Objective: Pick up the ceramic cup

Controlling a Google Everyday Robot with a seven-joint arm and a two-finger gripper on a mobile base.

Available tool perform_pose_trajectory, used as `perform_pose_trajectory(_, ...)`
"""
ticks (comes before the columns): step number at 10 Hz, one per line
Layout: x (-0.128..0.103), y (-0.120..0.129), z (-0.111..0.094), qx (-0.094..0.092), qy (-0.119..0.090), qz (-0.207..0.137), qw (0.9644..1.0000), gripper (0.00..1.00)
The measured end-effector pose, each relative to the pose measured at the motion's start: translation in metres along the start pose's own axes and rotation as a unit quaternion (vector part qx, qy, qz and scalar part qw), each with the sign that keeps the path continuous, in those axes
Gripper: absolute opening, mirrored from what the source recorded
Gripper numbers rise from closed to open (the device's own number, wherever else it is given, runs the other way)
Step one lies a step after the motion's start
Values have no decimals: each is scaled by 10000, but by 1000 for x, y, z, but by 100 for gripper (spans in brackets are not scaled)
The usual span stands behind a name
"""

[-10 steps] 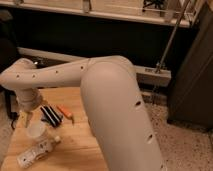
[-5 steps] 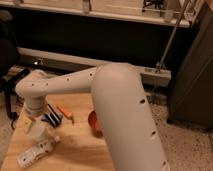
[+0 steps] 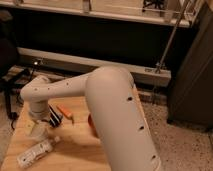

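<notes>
Ceramic cup (image 3: 34,131) near table (image 3: 75,148) left edge | end effector (image 3: 42,123) at cup, grip unclear

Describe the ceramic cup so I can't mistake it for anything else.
On the wooden table, look toward the left end, just lower left of the dark striped object. The ceramic cup is the small, pale, round one there. It sits above the clear bottle lying on its side, and it is not the orange bowl.
</notes>
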Motion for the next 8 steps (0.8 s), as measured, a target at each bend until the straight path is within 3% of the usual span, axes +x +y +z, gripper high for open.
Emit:
perform_pose_trajectory(3, -8, 2, -6, 76, -66, -99, 9999, 17)
perform_pose_trajectory(5, -8, 4, -9, 95, -67, -137, 9998, 1)
perform_pose_trajectory(8, -6, 1, -10, 145, -50, -159, 9998, 0)
